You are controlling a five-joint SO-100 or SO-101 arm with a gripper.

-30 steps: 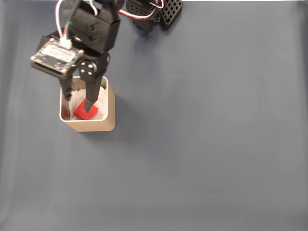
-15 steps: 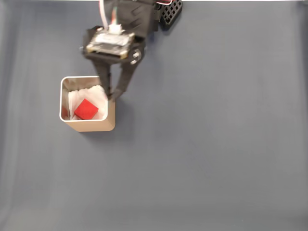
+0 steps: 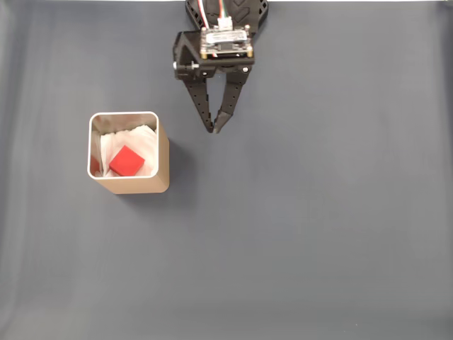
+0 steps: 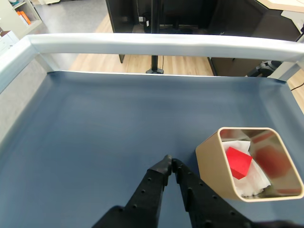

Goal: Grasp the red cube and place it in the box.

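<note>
Hand (image 3: 214, 130) has let go, lifted out and moved away, fingers together and empty. The red cube (image 3: 127, 161) sits inside the box (image 3: 134, 185), left of it. Job looks done.

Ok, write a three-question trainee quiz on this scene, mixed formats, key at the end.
1. True or false: the red cube lies inside the box.
2. Multiple choice: in the fixed view, the gripper is
A. reaching down into the box
B. over bare mat to the right of the box, fingertips together
C. clamped on the cube
3. Fill in: in the wrist view, the cube rests on crumpled ____ lining inside the box.

Key
1. True.
2. B. The fingertips meet at a point and hold nothing.
3. White.
</note>
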